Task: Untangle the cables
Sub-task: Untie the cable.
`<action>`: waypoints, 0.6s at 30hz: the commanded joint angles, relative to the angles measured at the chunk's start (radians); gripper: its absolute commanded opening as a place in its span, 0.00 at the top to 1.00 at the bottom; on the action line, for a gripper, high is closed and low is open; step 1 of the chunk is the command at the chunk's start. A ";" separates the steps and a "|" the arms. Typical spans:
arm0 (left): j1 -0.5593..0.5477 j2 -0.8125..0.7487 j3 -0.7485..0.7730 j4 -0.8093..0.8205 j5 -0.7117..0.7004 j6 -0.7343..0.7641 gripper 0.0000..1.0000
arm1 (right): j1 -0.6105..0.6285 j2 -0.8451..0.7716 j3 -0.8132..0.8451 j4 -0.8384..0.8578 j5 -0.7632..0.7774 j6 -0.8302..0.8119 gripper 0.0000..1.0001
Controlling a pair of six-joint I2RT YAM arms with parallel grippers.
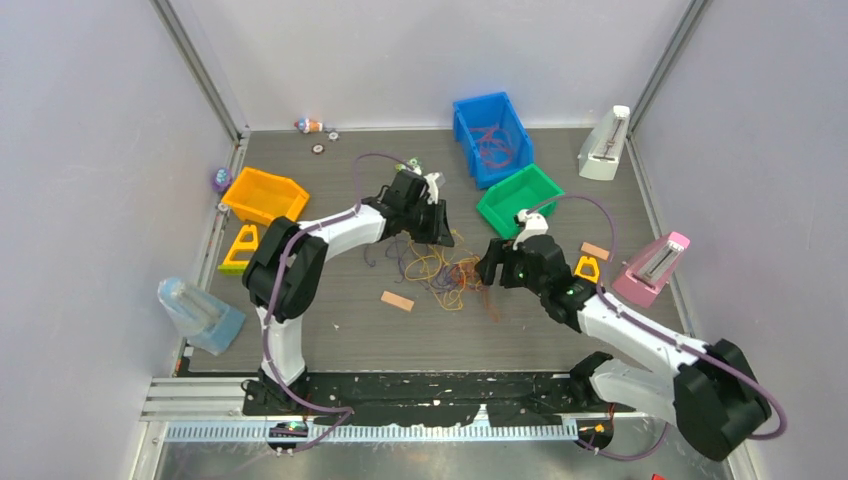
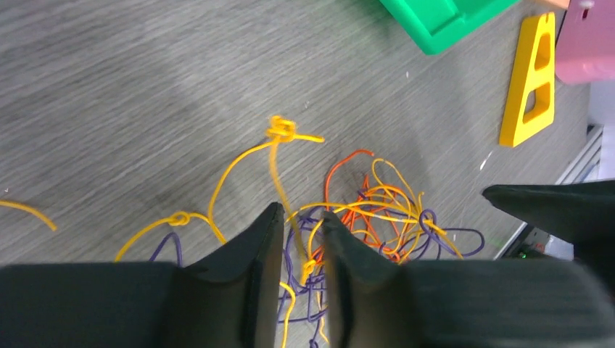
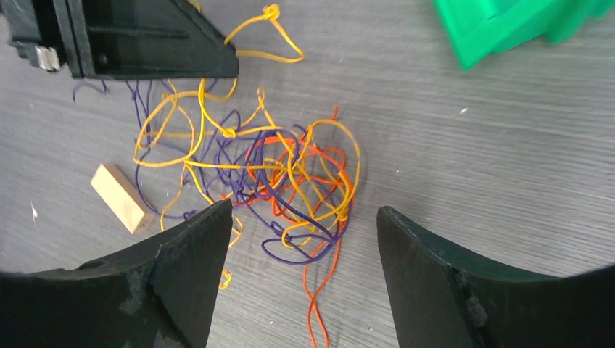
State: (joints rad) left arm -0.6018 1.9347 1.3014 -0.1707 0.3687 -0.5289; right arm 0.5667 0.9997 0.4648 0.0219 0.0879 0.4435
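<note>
Step in hand, as I read it, is lifting one strand out of the cables, a loose heap on the table near the green bin, on the bin's left and toward the arm bases. The left gripper, left of the bin, has its jaws narrowed to a slim gap. A yellow strand runs through the gap, unclamped as far as I can see. The right gripper, base-ward of the bin, hovers wide open and holds nothing. To do it well, pinch the yellow strand just below its knot, pin the purple and red loops with the right, and draw slowly so crossings don't tighten. Count: two arms, three bins (green, blue, orange), three slanted stands, two yellow wedges, two wooden blocks. The cables show three colours, but the strands can't be counted.
</note>
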 commanded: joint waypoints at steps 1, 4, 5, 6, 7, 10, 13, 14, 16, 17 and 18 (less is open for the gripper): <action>-0.004 0.002 -0.008 0.053 0.077 -0.038 0.89 | -0.005 0.114 0.064 0.089 -0.130 0.002 0.25; -0.002 -0.005 -0.017 0.066 0.094 -0.046 1.00 | -0.008 0.180 0.075 0.110 -0.142 0.024 0.41; -0.001 -0.014 -0.021 0.067 0.091 -0.041 1.00 | -0.008 0.191 0.073 0.118 -0.142 0.031 0.49; 0.004 -0.024 -0.027 0.070 0.084 -0.033 1.00 | -0.009 0.192 0.073 0.121 -0.141 0.033 0.64; 0.008 -0.039 -0.031 0.073 0.077 -0.027 1.00 | -0.009 0.191 0.068 0.118 -0.136 0.038 0.70; 0.041 -0.079 -0.030 0.070 0.074 -0.015 1.00 | -0.013 0.167 0.059 0.093 -0.121 0.038 0.84; 0.091 -0.124 -0.021 0.070 0.093 -0.018 1.00 | -0.017 0.119 0.045 0.057 -0.077 0.032 0.91; 0.112 -0.141 -0.019 0.074 0.093 -0.022 1.00 | -0.019 0.108 0.042 0.029 -0.061 0.032 0.94; 0.158 -0.192 -0.020 0.101 0.084 -0.042 1.00 | -0.021 0.068 0.038 -0.011 -0.010 0.036 0.95; 0.181 -0.219 -0.021 0.122 0.081 -0.054 1.00 | -0.022 0.038 0.033 -0.037 0.029 0.039 0.95; 0.206 -0.244 -0.015 0.132 0.077 -0.065 1.00 | -0.025 0.023 0.031 -0.070 0.047 0.048 0.95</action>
State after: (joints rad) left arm -0.4854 1.8458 1.2690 -0.1436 0.4362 -0.5663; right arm 0.5514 1.1091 0.4957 0.0349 0.0170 0.4747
